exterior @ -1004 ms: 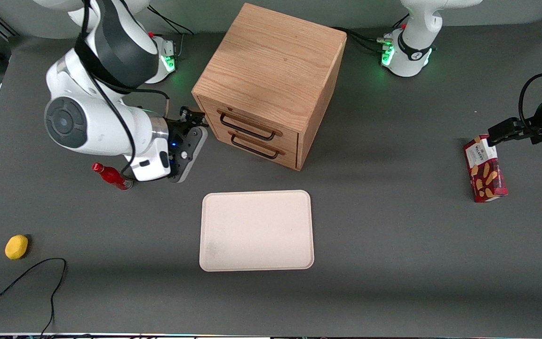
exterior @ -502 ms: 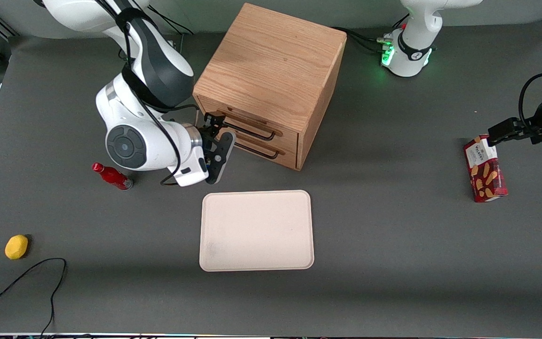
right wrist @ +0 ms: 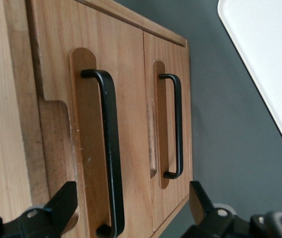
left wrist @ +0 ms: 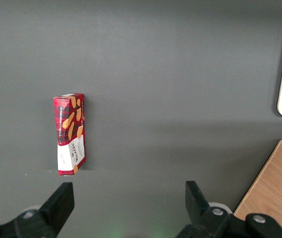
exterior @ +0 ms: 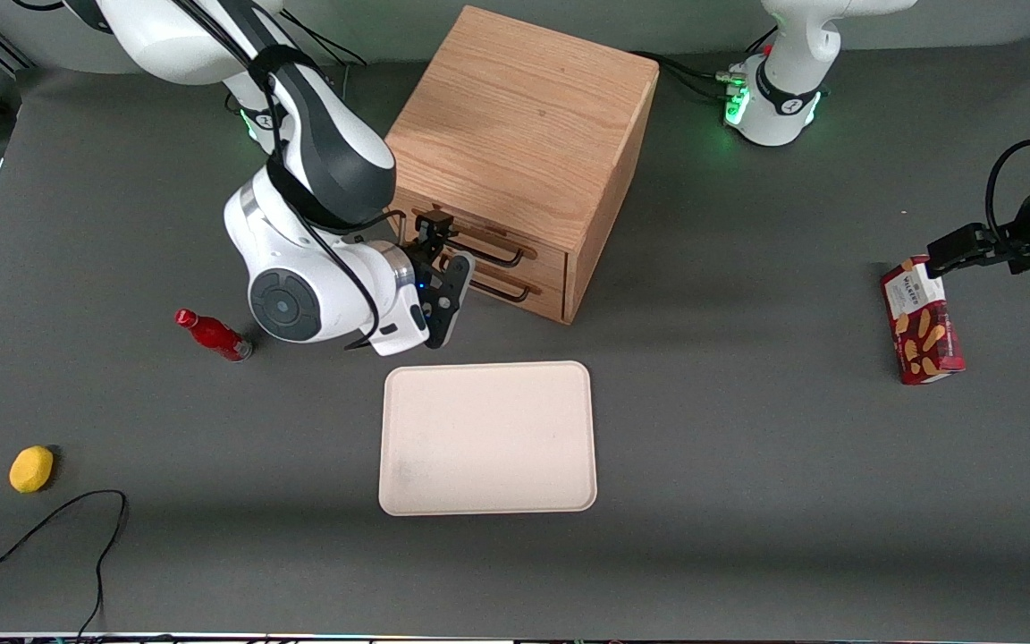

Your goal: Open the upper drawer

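Gripper (exterior: 436,234) spread wide, holding nothing, right at the cabinet front (right wrist: 126,59) with the upper drawer's (exterior: 479,234) handle (right wrist: 108,148) dead ahead.

Closest to me in the wrist view, that black handle runs lengthwise between my two fingers (right wrist: 56,208), not yet touched; I judge a short push in, then a close, will catch it. Just past it sits the lower drawer's twin handle (right wrist: 176,124), to avoid. Farther off, the tray (exterior: 488,438) lies in the pull-out direction with bare table (exterior: 703,358) between.

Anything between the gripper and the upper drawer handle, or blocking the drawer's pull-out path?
Nothing visible. The gripper, fingers open, sits right in front of the upper drawer with its handle unobstructed. The tray lies nearer the front camera, apart from the cabinet.
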